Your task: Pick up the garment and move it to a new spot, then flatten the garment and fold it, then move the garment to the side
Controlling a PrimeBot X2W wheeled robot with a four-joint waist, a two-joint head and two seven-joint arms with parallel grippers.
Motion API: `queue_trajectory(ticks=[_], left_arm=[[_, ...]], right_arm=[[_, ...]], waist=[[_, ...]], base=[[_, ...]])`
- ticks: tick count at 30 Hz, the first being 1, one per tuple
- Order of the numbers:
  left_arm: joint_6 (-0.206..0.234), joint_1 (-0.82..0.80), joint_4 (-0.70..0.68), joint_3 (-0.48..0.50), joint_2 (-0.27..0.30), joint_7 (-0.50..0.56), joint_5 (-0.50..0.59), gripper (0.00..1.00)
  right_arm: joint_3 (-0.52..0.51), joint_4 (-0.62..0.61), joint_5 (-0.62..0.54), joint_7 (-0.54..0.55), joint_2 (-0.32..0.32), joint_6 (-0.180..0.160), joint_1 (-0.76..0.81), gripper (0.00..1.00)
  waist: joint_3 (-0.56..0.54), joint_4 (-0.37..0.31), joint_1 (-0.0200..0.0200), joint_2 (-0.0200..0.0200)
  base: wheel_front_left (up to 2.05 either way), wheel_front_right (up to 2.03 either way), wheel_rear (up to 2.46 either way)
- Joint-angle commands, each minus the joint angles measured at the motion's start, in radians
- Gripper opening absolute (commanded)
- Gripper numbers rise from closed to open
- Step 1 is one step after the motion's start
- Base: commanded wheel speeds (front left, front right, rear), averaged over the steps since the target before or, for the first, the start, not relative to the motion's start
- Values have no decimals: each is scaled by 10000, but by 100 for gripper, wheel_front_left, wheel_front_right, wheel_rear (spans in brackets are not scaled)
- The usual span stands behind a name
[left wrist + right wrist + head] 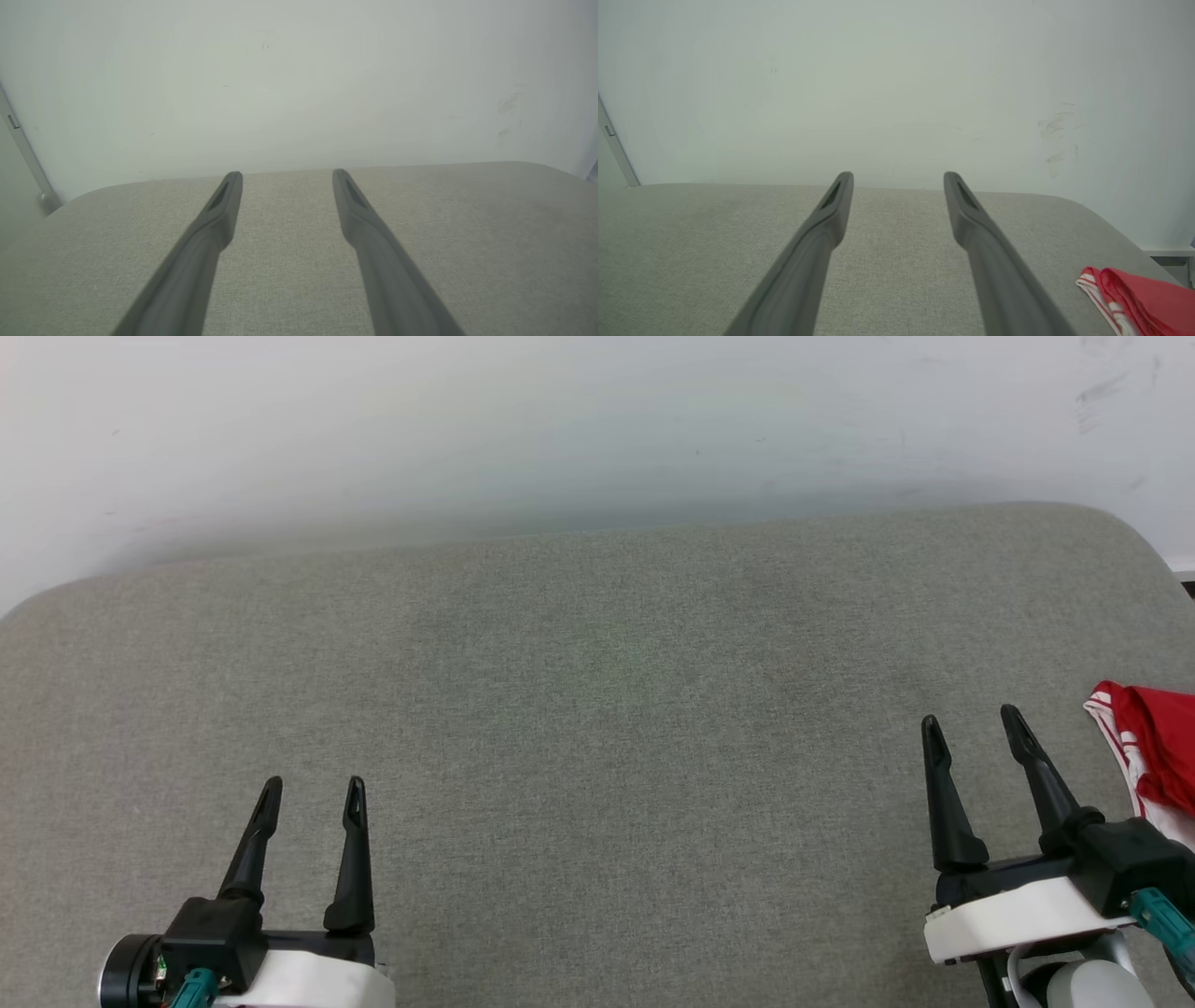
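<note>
A: Where can a gripper pass?
B: Anywhere across the grey pad [597, 709], from the left gripper [313, 786] over to the right gripper [971, 719]; its surface lies bare between them.
A: What stands in the way?
B: The wall [560, 420] closes off the far edge, and the red shirt [1153, 756] lies bunched at the right edge, just beside the right gripper.
</note>
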Motion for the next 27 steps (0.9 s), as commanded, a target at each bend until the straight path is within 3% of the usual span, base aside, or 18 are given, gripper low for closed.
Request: queue_trajectory(ticks=[1, 17, 18, 22, 27], left_arm=[[33, 97, -13, 42, -24, -18, -35, 100], [202, 150, -30, 140, -56, -18, -300, 100], [167, 77, 15, 131, -38, 2, -301, 0], [164, 111, 314, 123, -57, 31, -400, 0], [120, -55, 539, 160, -53, 340, -1664, 0]], right_arm=[[12, 31, 49, -47, 44, -7, -94, 100], [67, 39, 207, -45, 44, -7, -70, 100], [65, 50, 186, -13, 0, 0, 14, 0], [83, 285, 284, -3, 0, 0, 139, 0], [67, 369, 1648, 246, -61, 0, 108, 0]], waist=[[4, 0, 1, 0], [31, -35, 1, 0], [30, -33, 1, 0], [28, -32, 1, 0], [3, -8, 1, 0]], base=[[0, 0, 0], [0, 0, 0], [0, 0, 0], [0, 0, 0], [0, 0, 0]])
